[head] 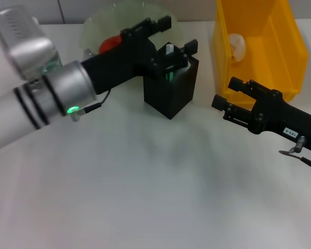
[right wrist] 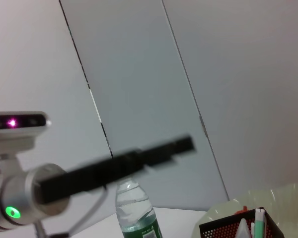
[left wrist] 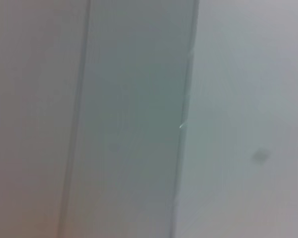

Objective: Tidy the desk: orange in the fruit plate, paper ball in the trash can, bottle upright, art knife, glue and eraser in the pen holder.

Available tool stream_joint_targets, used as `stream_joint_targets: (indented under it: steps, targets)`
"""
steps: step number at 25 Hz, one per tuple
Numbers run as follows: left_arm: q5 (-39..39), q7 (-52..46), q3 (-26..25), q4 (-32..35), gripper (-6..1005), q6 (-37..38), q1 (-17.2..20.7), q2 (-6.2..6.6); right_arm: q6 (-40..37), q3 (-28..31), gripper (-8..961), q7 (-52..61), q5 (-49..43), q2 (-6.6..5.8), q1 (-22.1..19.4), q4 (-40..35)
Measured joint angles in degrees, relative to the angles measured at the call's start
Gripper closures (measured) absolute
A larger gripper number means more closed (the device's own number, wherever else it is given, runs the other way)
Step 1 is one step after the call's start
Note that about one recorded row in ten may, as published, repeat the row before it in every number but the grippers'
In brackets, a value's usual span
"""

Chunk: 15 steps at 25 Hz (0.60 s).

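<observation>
My left gripper (head: 177,36) hangs open just above the black mesh pen holder (head: 171,96), one finger over the opening and the other behind it. A white item (head: 169,50) and a green one (head: 171,75) stick up inside the holder. The orange (head: 109,43) lies in the translucent green fruit plate (head: 127,15), behind my left arm. The paper ball (head: 236,45) rests inside the yellow trash can (head: 287,52). In the right wrist view the bottle (right wrist: 134,210) stands upright. My right gripper (head: 227,94) is open and holds nothing, in front of the trash can.
The pen holder (right wrist: 238,229) and fruit plate (right wrist: 280,198) also show in the right wrist view, with my left arm (right wrist: 114,168) crossing in front. The left wrist view shows only a wall. White tabletop (head: 145,197) spreads in front.
</observation>
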Motion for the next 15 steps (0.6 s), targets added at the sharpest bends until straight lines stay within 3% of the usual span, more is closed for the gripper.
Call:
stream_joint_targets:
  steps: [1,2,3,4,5,6,7,10,12,15]
  targets:
    - [0.2,-0.71,-0.89,0.17,220,3.9,0.9,0.52,-0.28,0.0,168,0.0,-0.02,-0.02,-0.03,0.0]
    - [1.18,-3.12,-2.65,0.52,177,10.73,2.6,1.92,-0.69,0.0,168,0.0,-0.02,-0.06,-0.04,0.0]
    - [2.73,-5.48,-3.82,0.77,177,14.84,3.48,2.93,-0.86,-0.01,168,0.0,-0.01,-0.06,-0.04,0.0]
    - [2.73,-5.48,-3.82,0.77,178,14.84,3.48,2.93,-0.86,-0.01,168,0.0,-0.01,-0.06,-0.04,0.0]
    - [5.48,-9.04,-5.85,1.06,178,20.13,4.63,4.36,-1.24,0.0,168,0.01,-0.02,-0.06,-0.04,0.0]
    - [5.48,-9.04,-5.85,1.06,179,20.13,4.63,4.36,-1.24,0.0,168,0.01,-0.02,-0.06,-0.04,0.0]
    - [10.01,-11.58,-9.93,1.1,179,26.94,6.66,5.78,-2.21,-0.01,168,0.16,-0.2,-0.1,0.09,0.0]
    - [13.76,-11.81,-13.71,1.03,180,31.25,8.67,6.27,-4.31,-0.06,168,0.32,-0.78,-0.24,0.21,-0.17]
    - [20.72,-11.66,-20.12,1.06,181,35.96,12.55,6.68,-7.24,-0.1,168,0.63,-3.52,-0.33,0.24,-1.42]
    - [24.96,-11.26,-23.52,0.89,182,37.31,14.88,6.88,-9.36,-0.1,168,1.37,-6.75,-0.33,0.41,-2.94]
